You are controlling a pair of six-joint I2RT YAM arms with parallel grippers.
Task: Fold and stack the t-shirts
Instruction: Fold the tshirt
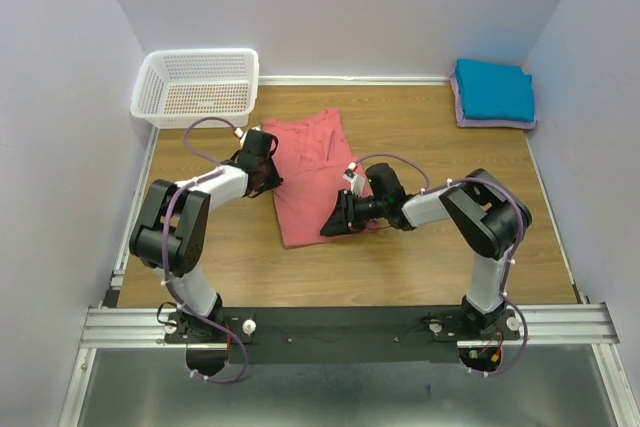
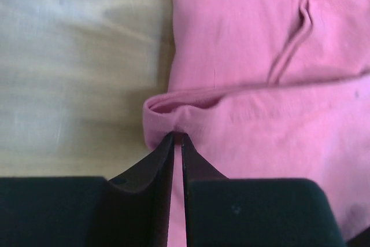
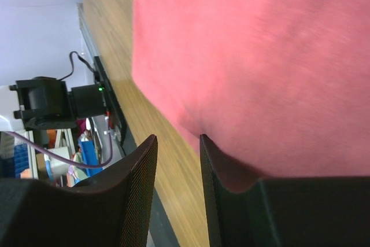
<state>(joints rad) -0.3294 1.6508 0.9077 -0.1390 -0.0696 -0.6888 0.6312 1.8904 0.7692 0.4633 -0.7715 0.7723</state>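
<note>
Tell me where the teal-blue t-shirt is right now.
In the top view, the folded teal-blue cloth t-shirt lies in the far right corner of the wooden table, stacked on a pale lavender shirt, apart from the salmon-pink shirt at centre.

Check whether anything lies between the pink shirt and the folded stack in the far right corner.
Nothing visible does. Bare table runs from the pink shirt to the folded teal shirt in the far right corner. The white basket sits at the far left, off that path, and the right arm lies nearer than it.
</note>
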